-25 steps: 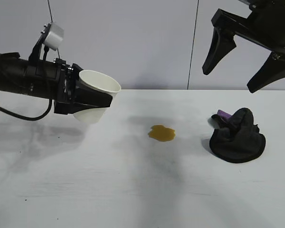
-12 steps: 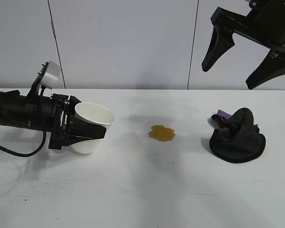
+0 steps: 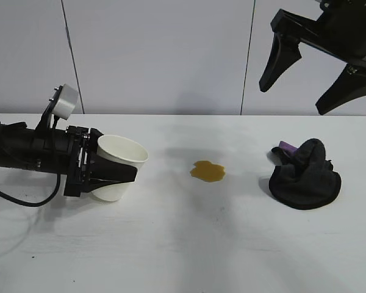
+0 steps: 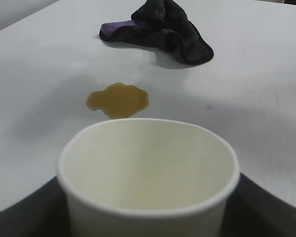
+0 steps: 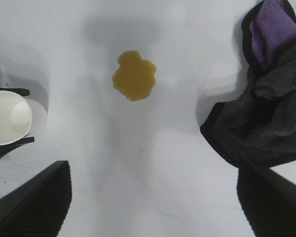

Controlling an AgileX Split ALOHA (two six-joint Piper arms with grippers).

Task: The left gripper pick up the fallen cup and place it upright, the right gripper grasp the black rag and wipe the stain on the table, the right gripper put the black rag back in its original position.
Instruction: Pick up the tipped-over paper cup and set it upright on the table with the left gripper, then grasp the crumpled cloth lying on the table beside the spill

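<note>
My left gripper point(image 3: 133, 171) is shut on the white cup point(image 3: 123, 151) at the left of the table point(image 3: 183, 244). The cup leans with its mouth up and towards the stain, its base at or just above the tabletop. In the left wrist view the cup point(image 4: 148, 168) fills the foreground between the two fingers. The yellowish-brown stain point(image 3: 207, 171) lies mid-table, apart from the cup. The black rag point(image 3: 305, 174) with a purple patch sits in a mound at the right. My right gripper point(image 3: 293, 101) hangs open high above the rag, and is empty point(image 5: 153, 207).
A grey panelled wall stands behind the table's far edge. The right wrist view shows the stain point(image 5: 134, 75) between the cup point(image 5: 7, 118) and the rag point(image 5: 266, 108).
My left gripper has lowered the cup from mid-air down to the tabletop at the left, still tilted. The right gripper, rag and stain have not moved.
</note>
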